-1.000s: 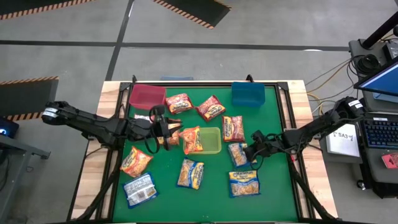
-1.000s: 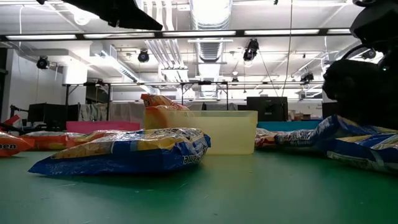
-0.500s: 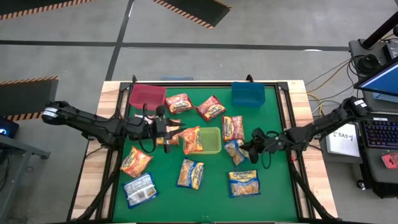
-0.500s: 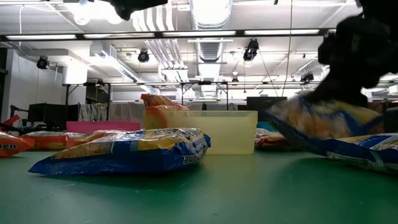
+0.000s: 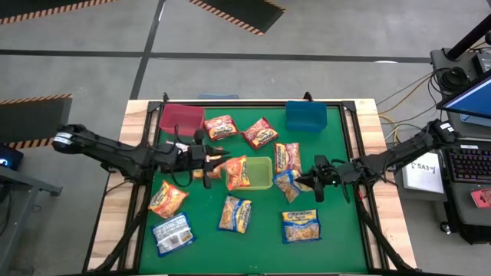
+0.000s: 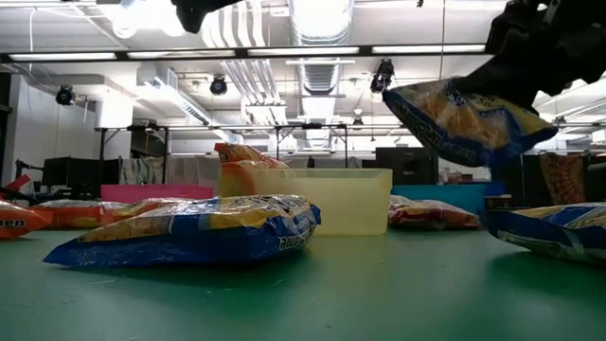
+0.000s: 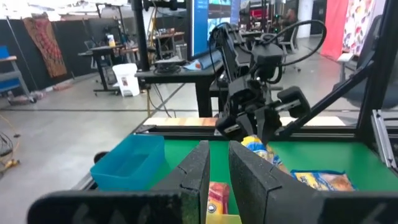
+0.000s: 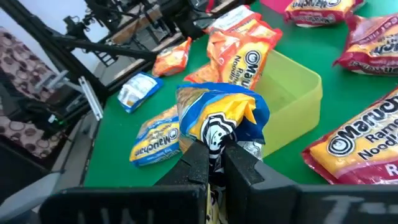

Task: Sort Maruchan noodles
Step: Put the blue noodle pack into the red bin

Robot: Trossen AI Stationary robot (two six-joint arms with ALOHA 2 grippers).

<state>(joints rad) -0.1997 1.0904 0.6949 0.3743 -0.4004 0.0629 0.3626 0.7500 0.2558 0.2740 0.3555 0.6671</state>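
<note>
Near the bench's middle, just right of the green bin (image 5: 261, 173), the right gripper (image 5: 310, 178) holds its fingers clamped on one end of a blue-and-yellow noodle packet (image 5: 290, 185), lifted clear; its long axis runs from the fingers toward the bin; the left gripper (image 5: 217, 163) hovers beyond the bin's left side, fingers nearly together, empty.

Both arms are showing as dark, near-black jointed links, slim along their length and thickening into rounded housings at the joints. The left arm (image 5: 115, 153) is wearing a pale grey cap at its outer end, and black cables are looping beside its tool (image 5: 217, 162). The right arm (image 5: 391, 157) is carrying a similar light band, with cable curling around the blocky tool (image 5: 301, 180). The fingers (image 8: 194, 163) are looking flat, matte and black.
</note>
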